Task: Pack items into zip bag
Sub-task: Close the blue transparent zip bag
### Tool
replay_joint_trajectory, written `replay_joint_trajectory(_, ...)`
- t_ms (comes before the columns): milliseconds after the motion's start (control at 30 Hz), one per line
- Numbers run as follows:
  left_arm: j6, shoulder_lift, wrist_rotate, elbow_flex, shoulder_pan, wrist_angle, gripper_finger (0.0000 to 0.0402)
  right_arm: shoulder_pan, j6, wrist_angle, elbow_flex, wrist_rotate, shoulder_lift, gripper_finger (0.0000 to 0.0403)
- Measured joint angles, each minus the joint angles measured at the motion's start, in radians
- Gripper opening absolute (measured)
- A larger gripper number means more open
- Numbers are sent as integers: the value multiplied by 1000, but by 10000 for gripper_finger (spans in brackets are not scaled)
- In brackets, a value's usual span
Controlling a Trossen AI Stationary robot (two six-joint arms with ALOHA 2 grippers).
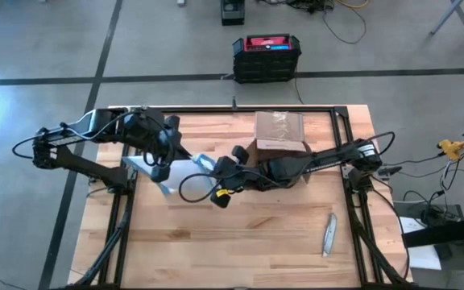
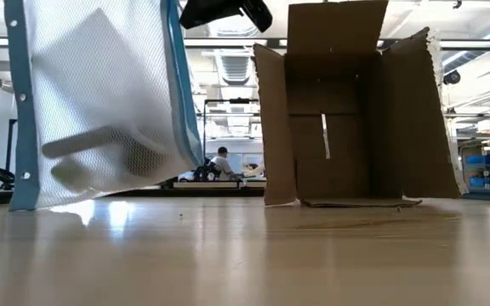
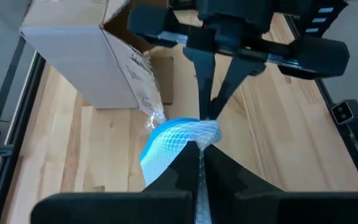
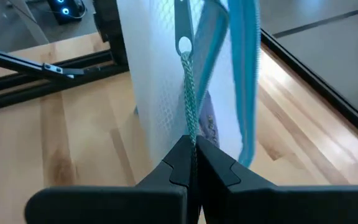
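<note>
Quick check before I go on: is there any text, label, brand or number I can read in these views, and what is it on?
No text can be read in any view.
Cardboard box: dark print on one flap in the left wrist view, and a label-like patch in the high view, both too blurred to read.
Zip bag: no print visible.
Black and red case on the floor: markings too small to read.

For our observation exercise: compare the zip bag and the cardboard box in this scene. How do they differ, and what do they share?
1. The zip bag hangs in the air, pinched by the left gripper and the right gripper; the cardboard box rests on the table.
2. The bag is whitish, see-through mesh with blue edging; the box is solid brown.

Both sit mid-table, close together.
</note>
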Motion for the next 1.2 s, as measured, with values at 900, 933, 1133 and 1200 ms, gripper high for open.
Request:
replay_joint_trajectory(900, -19, -3, 112, -24, -3, 115, 1, -2, -6, 25, 2, -124, 11, 0)
replay_joint_trajectory(933, -18, 4, 121, -33, -3, 124, 1, -3, -18, 33, 5, -107, -2, 0)
replay_joint_trajectory(1133, -10, 38, 125, -42, -4, 150, 0, 2, -45, 11, 2, -93, -14, 0)
replay_joint_trajectory(1200, 9, 54, 125, -42, -8, 175, 0, 6, -52, 25, 4, -96, -19, 0)
